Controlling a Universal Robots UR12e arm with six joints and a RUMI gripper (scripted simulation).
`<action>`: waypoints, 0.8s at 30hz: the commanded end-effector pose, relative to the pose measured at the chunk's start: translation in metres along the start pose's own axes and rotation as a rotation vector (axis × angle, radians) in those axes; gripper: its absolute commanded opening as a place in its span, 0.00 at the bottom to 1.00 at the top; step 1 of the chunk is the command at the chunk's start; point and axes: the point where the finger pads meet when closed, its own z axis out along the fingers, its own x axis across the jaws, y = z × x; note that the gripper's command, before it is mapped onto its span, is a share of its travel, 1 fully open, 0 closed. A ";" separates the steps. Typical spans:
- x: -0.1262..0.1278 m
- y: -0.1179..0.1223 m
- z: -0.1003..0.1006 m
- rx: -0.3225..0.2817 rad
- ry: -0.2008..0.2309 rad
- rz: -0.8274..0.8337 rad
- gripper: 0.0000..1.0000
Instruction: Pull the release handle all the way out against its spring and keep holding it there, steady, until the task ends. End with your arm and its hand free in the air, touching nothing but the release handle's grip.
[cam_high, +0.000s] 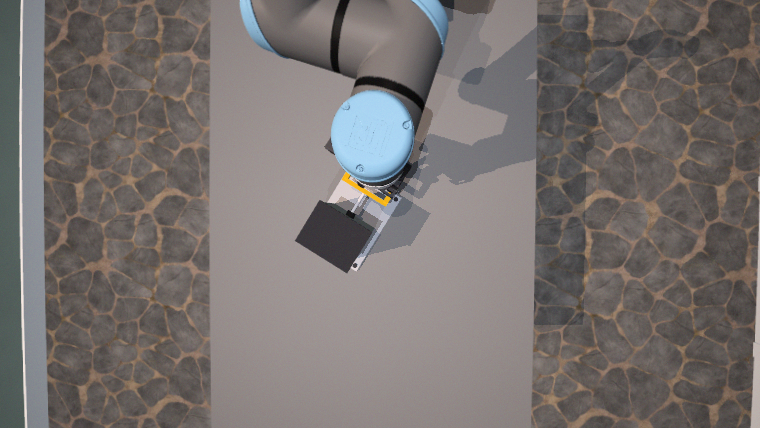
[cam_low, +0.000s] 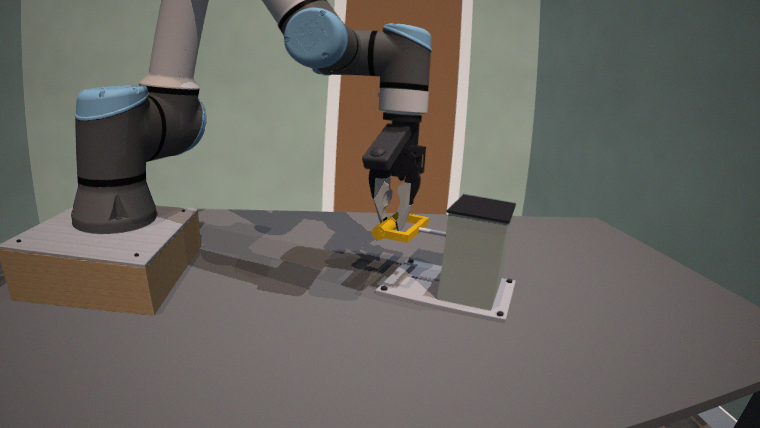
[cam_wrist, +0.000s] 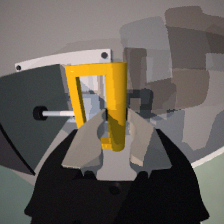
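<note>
The release handle (cam_low: 399, 227) is showing as a yellow rectangular loop with a rounded grip bar, lying flat in the air above the tabletop (cam_low: 372, 345). A thin silver rod (cam_low: 431, 231) is joining its far side to a tall grey housing (cam_low: 473, 260) (black-capped, standing on a bolted pale plate (cam_low: 497, 304)). The end effector (cam_low: 391, 219) is reaching straight down and pinching the grip bar between its two pale fingers.
</note>
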 end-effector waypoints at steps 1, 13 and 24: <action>0.012 0.000 0.000 0.000 0.000 0.000 0.00; 0.021 0.000 0.000 0.000 0.000 0.000 0.00; 0.021 0.000 0.000 0.000 0.000 0.000 0.00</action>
